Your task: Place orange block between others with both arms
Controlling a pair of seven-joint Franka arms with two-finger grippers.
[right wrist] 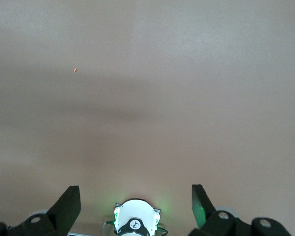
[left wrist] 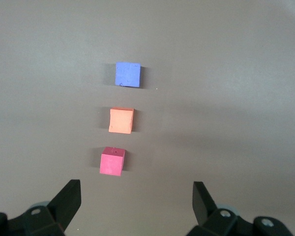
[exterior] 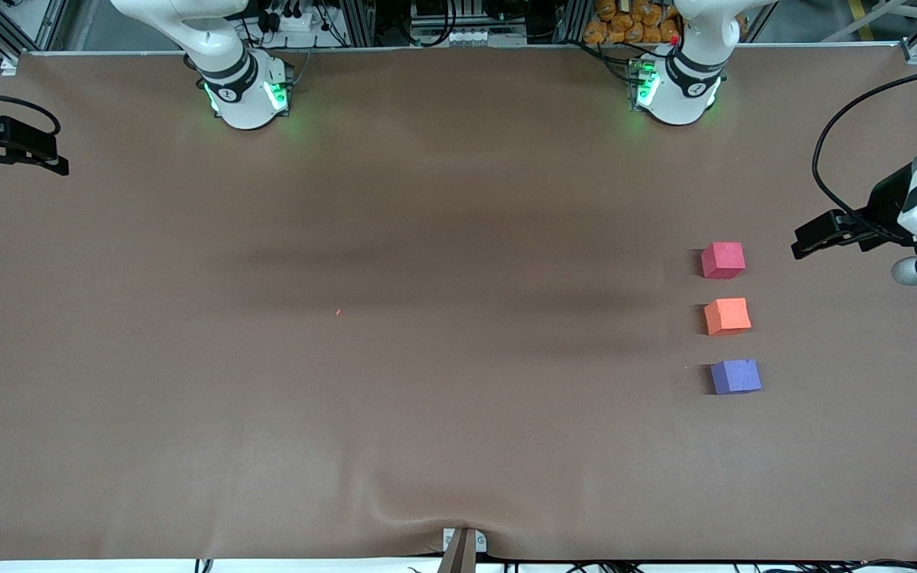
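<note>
The orange block [exterior: 727, 316] sits on the bench [exterior: 427, 358] toward the left arm's end, between the red block [exterior: 723, 260] and purple block [exterior: 735, 376], touching neither. The left end effector [exterior: 809, 243] hangs beside them, wide open and empty. The right end effector [right wrist: 135, 204], at its own end, gapes empty too.

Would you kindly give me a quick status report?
Left gripper open, over the table by the red block. Right gripper open, waiting. Orange block between red and purple block. Nothing blocking.
</note>
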